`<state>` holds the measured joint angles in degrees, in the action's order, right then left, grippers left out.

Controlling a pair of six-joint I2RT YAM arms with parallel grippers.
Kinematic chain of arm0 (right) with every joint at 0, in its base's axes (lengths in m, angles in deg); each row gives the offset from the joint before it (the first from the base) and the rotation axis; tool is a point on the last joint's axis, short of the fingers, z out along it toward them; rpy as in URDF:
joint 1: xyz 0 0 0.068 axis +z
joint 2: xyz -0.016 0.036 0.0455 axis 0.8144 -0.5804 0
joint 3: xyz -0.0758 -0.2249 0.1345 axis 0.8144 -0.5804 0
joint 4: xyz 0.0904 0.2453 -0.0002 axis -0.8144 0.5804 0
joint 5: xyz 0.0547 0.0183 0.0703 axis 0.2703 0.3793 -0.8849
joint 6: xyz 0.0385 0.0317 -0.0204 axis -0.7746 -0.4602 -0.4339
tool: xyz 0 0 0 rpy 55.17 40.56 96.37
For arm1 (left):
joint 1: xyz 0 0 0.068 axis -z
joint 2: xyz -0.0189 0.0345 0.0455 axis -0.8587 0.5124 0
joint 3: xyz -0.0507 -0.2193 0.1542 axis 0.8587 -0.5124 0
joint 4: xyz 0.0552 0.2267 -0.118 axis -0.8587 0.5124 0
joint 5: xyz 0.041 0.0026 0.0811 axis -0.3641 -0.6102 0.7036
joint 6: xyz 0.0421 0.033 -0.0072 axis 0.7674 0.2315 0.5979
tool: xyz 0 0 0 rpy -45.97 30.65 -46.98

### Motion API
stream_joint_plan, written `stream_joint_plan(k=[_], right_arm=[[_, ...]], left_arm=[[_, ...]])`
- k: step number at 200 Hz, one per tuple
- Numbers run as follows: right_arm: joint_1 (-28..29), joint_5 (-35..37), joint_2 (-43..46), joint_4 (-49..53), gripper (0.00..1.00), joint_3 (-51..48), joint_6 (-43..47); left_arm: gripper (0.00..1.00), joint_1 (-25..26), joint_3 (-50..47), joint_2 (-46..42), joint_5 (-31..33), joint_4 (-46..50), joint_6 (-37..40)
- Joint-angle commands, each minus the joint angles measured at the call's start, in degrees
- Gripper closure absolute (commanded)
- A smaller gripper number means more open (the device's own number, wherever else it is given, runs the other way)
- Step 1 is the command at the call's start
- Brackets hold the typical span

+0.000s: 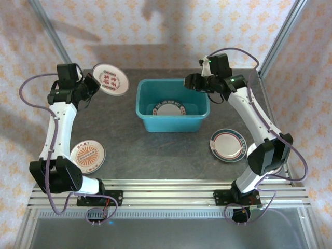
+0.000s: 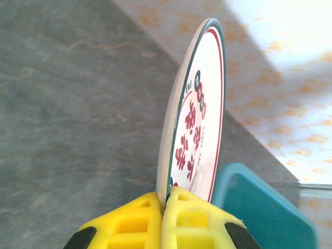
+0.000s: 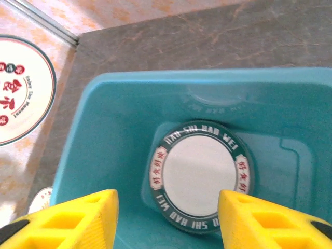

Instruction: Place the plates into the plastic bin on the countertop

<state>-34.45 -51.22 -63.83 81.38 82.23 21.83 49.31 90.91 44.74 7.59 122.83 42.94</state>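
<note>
The left gripper point(image 2: 166, 201) pinches a red-patterned plate point(image 2: 201, 116) by its rim, ready for the plastic bin point(image 3: 98, 135), where the right gripper point(image 3: 167, 210) hangs spread.

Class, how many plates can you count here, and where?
5 plates: one held by the left gripper, one in the bin, three on the countertop, one near-left and two on the right. Others may hide underneath.

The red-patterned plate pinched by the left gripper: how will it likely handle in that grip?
Probably stiff: the red-patterned plate stands straight out from the left gripper without sagging. Held by its rim alone, it may pivot or slip if swung quickly. Its thin edge suggests it is light.
</note>
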Motion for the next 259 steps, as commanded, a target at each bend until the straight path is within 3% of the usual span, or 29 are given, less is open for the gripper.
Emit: stream_joint_plan(k=[1, 79, 185, 221, 259], right_arm=[[-0.2, -4.8, -2.5, 0.8, 0.47, 4.7, 0.0], [0.2, -19.4, -8.5, -1.8, 0.47, 16.4, -1.8], [0.3, -16.6, -12.2, -5.1, 0.5, 13.4, -5.7], [0.3, -16.5, -12.7, -6.5, 0.57, 12.6, -7.1], [0.1, -15.1, -11.3, -8.5, 0.73, 10.3, -8.3]], left_arm=[[1.0, 2.1, 5.5, -0.8, -2.2, -1.1, -1.6], [1.0, 12.1, 10.6, 3.6, -9.2, -9.7, -6.6], [1.0, 19.1, 10.8, 7.9, -14.8, -18.0, -11.5], [1.0, 19.9, 10.7, 8.3, -15.3, -18.3, -11.5], [1.0, 20.0, 10.6, 8.4, -15.1, -16.5, -10.0]])
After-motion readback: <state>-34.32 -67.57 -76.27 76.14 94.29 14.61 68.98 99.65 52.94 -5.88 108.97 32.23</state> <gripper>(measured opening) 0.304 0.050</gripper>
